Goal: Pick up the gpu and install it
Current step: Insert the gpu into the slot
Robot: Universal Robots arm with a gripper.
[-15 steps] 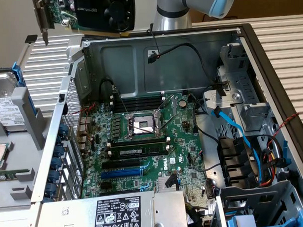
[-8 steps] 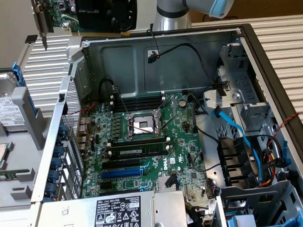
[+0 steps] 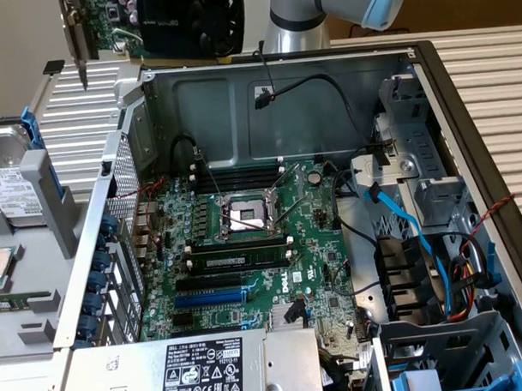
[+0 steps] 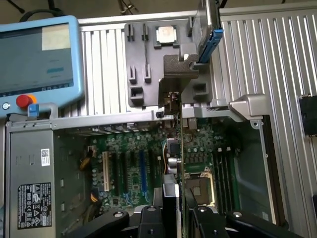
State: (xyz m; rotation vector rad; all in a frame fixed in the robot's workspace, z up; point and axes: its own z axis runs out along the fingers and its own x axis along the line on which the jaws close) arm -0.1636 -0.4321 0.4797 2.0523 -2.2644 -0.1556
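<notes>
An open computer case lies on its side on a ribbed silver metal bench. Its green motherboard faces up with white "DELL" lettering, a power supply at one end of the case carries a label too small to read, and a blue teach pendant with a red button lies beside the case. The pincer is clamped on the gpu, a black finger against each face. The card is held in the air, clear of the case and above its corner at the exterior view's left, with the silver bracket at the end away from the pincer.
</notes>
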